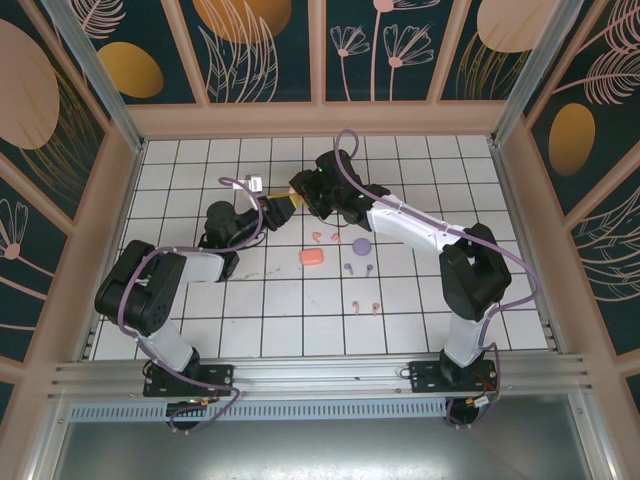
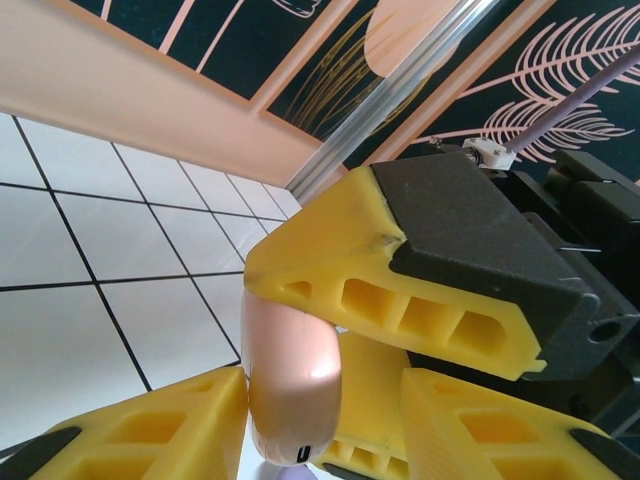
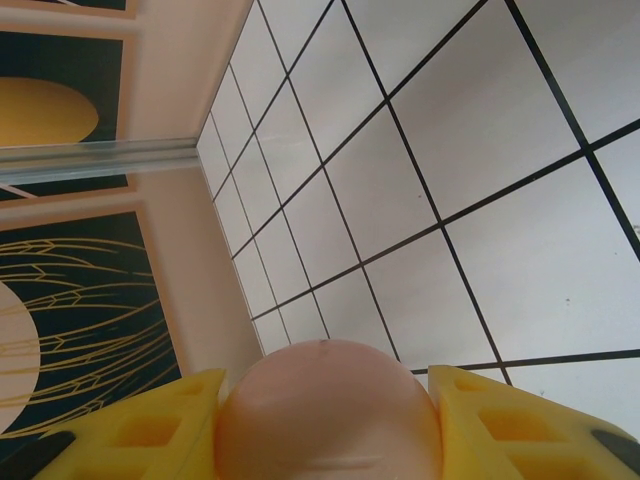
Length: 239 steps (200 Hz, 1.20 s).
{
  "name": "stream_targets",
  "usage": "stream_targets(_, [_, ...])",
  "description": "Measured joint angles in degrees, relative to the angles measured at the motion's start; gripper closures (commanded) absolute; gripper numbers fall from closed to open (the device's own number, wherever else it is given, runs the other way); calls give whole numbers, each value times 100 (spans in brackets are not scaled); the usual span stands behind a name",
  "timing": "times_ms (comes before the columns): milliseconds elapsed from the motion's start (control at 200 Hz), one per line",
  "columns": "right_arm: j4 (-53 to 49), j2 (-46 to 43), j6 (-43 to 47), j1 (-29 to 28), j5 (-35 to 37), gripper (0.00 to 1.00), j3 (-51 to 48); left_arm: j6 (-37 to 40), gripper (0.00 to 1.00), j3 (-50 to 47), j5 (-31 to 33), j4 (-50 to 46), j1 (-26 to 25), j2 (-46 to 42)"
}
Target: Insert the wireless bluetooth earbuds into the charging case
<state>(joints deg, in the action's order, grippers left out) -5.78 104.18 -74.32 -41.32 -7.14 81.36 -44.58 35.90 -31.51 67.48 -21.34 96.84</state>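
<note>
A lab robot cell: aluminium frame point(image 1: 320, 375), gridded tabletop point(image 1: 300, 310), leaf-printed wall panels point(image 1: 400, 40).

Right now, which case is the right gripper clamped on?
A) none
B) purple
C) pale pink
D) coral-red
C: the right wrist view shows the pale pink case pinched in the right gripper, while the coral-red case and the purple case lie on the table.
</note>
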Motion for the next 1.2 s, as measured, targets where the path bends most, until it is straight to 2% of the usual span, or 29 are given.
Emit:
stream_targets(641, [7,24,-24,-74,20,67,87,0,66,131,26,2,-42,249])
stream_targets(731, [4,24,-50,-74,26,67,87,15,72,131,28,0,-42,251])
stream_targets(921, [7,24,-109,-76,105,67,87,109,78,149,55,0,-42,256])
stream_targets(1071, [28,24,-109,-79,109,67,87,136,86,151,68,0,-44,256])
stream_targets(1196, [42,24,-109,-79,109,67,87,151,100,155,83,2,-44,256])
